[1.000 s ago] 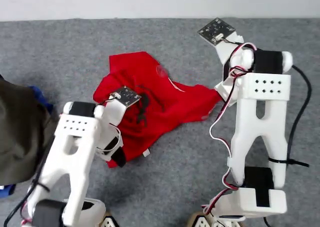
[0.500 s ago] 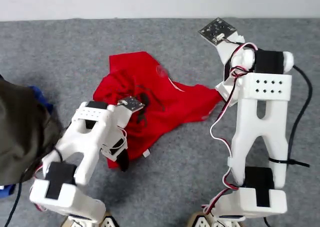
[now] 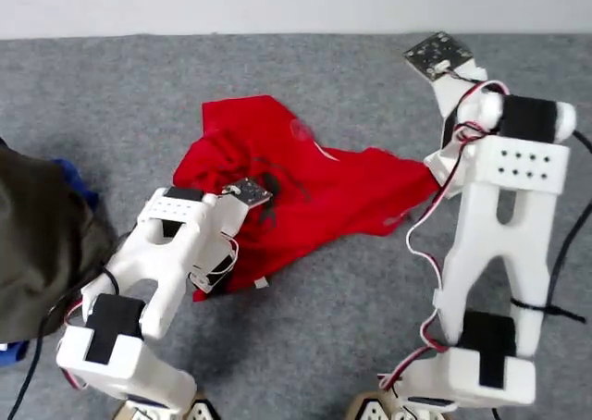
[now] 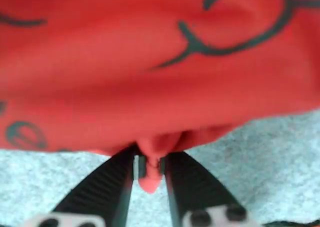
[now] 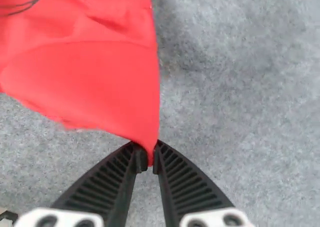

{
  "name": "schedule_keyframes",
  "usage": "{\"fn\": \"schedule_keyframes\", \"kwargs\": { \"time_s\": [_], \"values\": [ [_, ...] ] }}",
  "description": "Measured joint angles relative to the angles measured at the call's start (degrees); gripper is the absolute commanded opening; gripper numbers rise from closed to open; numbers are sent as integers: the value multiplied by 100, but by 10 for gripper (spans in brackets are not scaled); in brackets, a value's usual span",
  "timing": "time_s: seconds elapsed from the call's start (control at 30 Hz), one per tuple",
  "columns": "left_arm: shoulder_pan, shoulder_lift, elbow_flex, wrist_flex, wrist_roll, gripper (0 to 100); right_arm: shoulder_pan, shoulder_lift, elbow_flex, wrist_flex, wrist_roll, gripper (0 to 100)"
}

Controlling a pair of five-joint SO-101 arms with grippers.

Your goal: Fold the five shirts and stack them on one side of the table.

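A red shirt [image 3: 305, 189] with a dark print lies crumpled and partly stretched across the middle of the grey table. My left gripper [image 4: 149, 169] is shut on a fold of the red shirt [image 4: 150, 87] at its near-left edge, and the arm [image 3: 176, 253] covers that spot from above. My right gripper [image 5: 146, 162] is shut on a corner of the red shirt [image 5: 90, 72] at the shirt's right end, beside the right arm [image 3: 499, 170]. The cloth lies slack between the two holds.
A dark olive garment [image 3: 37, 244] with blue cloth [image 3: 74, 184] under it is heaped at the table's left edge. Grey carpet-like surface [image 3: 351, 290] lies bare in front of the shirt and behind it.
The right arm has swung to the right, pulling the shirt's right corner out. The left arm dropped onto the shirt's near-left edge and its gripper closed on it.
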State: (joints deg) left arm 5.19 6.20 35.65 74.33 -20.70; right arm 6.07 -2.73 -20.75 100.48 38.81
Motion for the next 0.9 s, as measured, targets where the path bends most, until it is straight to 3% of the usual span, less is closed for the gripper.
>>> {"fn": "schedule_keyframes", "kwargs": {
  "time_s": [0.23,0.43,0.63,0.9],
  "values": [
    [-273,-2242,-730,862,-9,14,0,-738,0,0,0,9],
    [-905,-4009,-1996,1011,-26,15,26,-1688,0,-97,-114,9],
    [-1424,-4378,-3323,1055,-26,15,26,-2593,0,-914,-308,9],
    [-1503,-4404,-5275,1011,-26,15,44,-3560,0,-2681,-308,9]
  ]
}}
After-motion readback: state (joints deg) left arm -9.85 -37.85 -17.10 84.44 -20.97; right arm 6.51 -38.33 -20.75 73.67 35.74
